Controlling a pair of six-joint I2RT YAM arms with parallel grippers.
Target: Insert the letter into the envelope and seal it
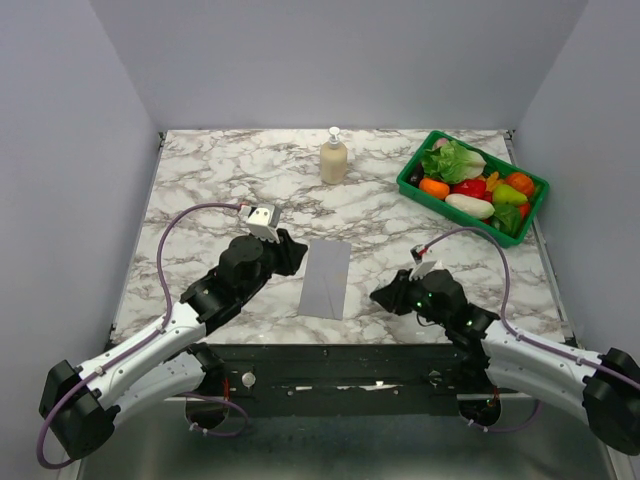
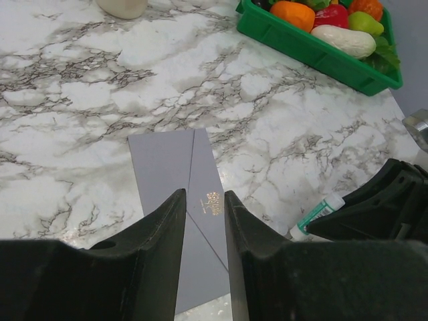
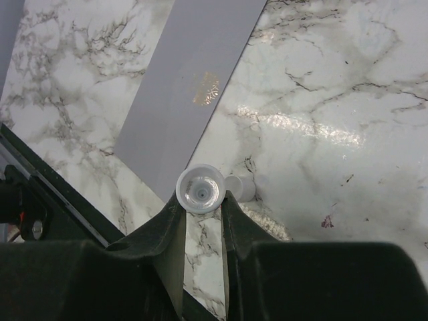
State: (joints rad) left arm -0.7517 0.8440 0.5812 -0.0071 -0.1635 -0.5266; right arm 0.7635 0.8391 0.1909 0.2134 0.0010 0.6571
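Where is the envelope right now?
In the top view the envelope lies flat on the table, at the middle of its near edge, with the left gripper on its left and the right gripper on its right.

Fingers (image 3: 162, 233) grip white tube (image 3: 199, 189), nozzle facing camera, by grey envelope (image 3: 187, 87) edge

From the left wrist, the envelope (image 2: 167, 167) runs out of sight behind the left end effector (image 2: 205, 197); soap bottle (image 2: 124, 7) and green tray (image 2: 301, 41) are cropped above. The right end effector (image 3: 200, 207) hides most of the tube (image 3: 199, 189) it grips.
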